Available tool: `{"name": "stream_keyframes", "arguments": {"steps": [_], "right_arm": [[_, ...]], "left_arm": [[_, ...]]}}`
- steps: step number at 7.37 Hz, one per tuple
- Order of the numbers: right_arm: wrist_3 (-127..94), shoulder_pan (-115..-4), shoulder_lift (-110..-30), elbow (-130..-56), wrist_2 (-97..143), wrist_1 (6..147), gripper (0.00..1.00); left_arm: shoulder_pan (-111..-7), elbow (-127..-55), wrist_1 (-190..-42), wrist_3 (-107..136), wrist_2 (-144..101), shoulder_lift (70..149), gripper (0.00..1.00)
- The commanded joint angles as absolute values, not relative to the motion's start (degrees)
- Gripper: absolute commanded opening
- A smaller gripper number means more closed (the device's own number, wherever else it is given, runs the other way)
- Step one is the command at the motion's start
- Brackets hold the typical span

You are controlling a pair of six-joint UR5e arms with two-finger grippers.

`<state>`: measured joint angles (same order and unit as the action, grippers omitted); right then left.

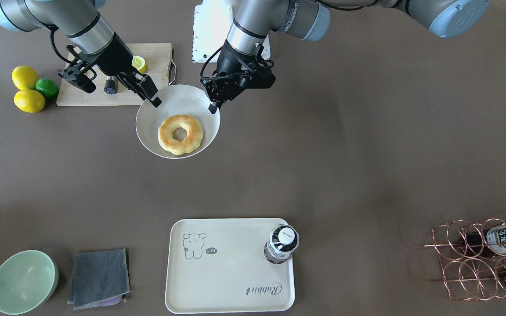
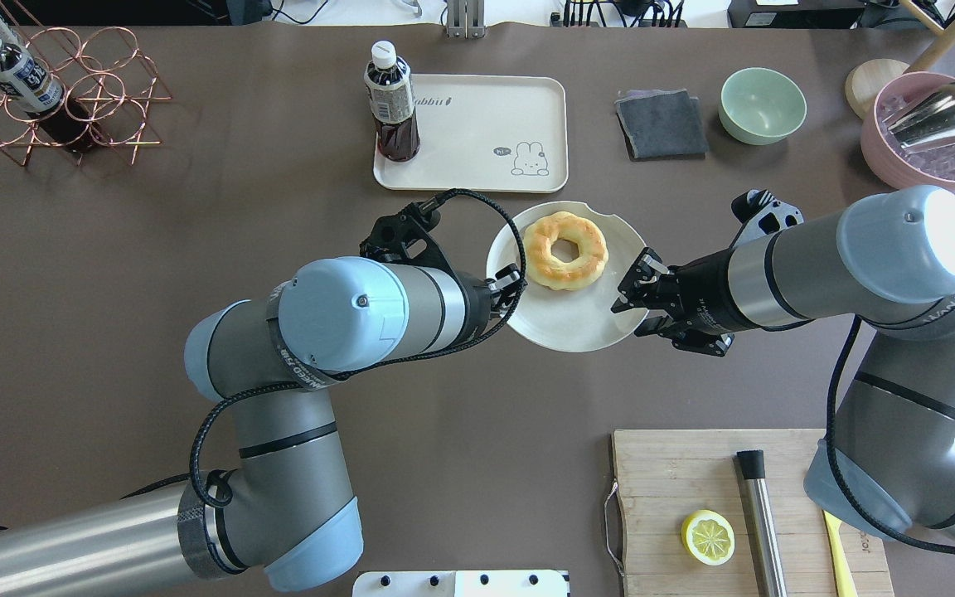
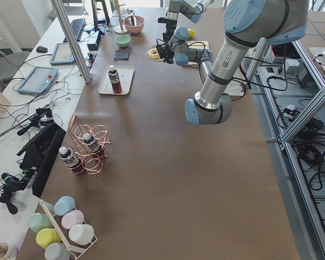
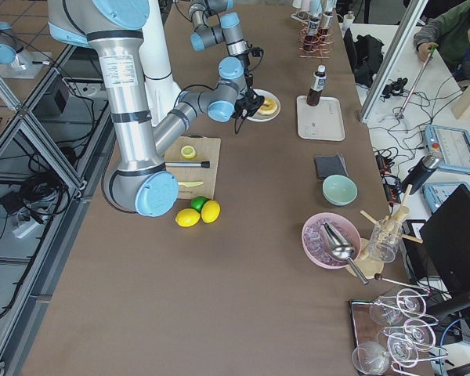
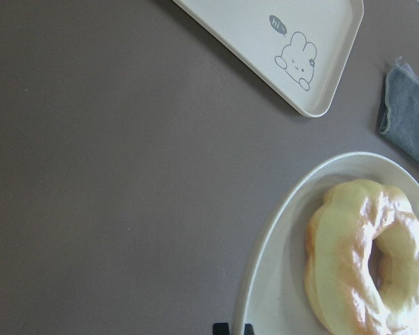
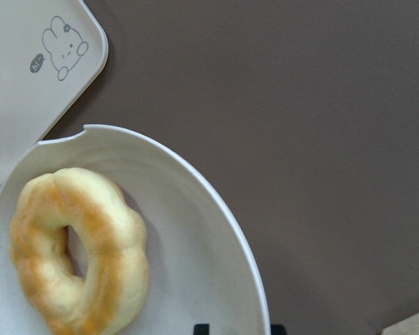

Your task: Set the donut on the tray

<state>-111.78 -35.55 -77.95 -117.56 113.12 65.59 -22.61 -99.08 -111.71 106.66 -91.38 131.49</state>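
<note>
Donut (image 1: 180, 134) first: a golden-yellow ring, browner on top, lying flat in the round white shallow bowl (image 1: 147, 125), off-centre toward the side nearer the tray. Both arms are at that bowl. The left gripper (image 1: 213, 107) is on the rim, and its wrist camera shows the two dark fingertips close together with the rim pinched between them. The right gripper (image 1: 158, 103) meets the opposite rim. Its wrist view puts one tip over the bowl's inside and one outside, with a wider gap, so I cannot tell whether it is clamped. The cream rectangular tray with rounded corners and a cartoon animal drawing (image 1: 231, 281) lies apart from the bowl on the brown table (image 1: 345, 175), and a dark capped drink bottle (image 1: 281, 244) stands upright in one corner of it.
</note>
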Motion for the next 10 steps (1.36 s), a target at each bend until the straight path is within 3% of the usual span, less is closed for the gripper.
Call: {"name": "stream_keyframes", "arguments": {"steps": [1, 2, 3, 4, 6, 7, 8, 9, 10], "right_arm": [[-112.7, -35.7, -77.9, -117.8, 113.2, 65.6, 0.37], [-112.8, -35.8, -78.0, -117.8, 113.1, 65.6, 0.33], [-114.6, -35.8, -77.9, -117.9, 113.1, 65.6, 0.12], [-116.1, -35.8, -77.8, -118.0, 113.1, 65.4, 0.00], [-116.3, -35.9, -77.8, -118.0, 113.1, 65.4, 0.00], [-116.4, -35.9, -77.9, -118.0, 113.2, 65.2, 0.00], [-117.0, -35.9, -78.0, -117.9, 113.3, 65.1, 0.00], [-117.2, -36.0, -78.0, -117.9, 113.3, 65.0, 0.00], [-117.2, -36.0, -78.2, -117.7, 113.1, 65.0, 0.00]], "left_arm": [[-22.1, -99.1, -111.7, 106.6, -91.0, 131.5, 0.00], [-22.1, -99.1, -111.7, 106.6, -91.0, 131.4, 0.00], [-22.1, -99.1, -111.7, 106.6, -91.0, 131.4, 0.00], [-22.1, -99.1, -111.7, 106.5, -91.1, 131.4, 0.00], [-22.1, -99.1, -111.7, 106.0, -91.1, 131.4, 0.00], [-22.1, -99.2, -111.7, 105.8, -91.1, 131.3, 0.07], [-22.1, -99.3, -111.7, 105.6, -91.2, 131.1, 0.38], [-22.1, -100.3, -111.7, 105.4, -91.3, 130.0, 0.87], [-22.2, -102.3, -111.7, 103.4, -91.5, 128.9, 0.98]]}}
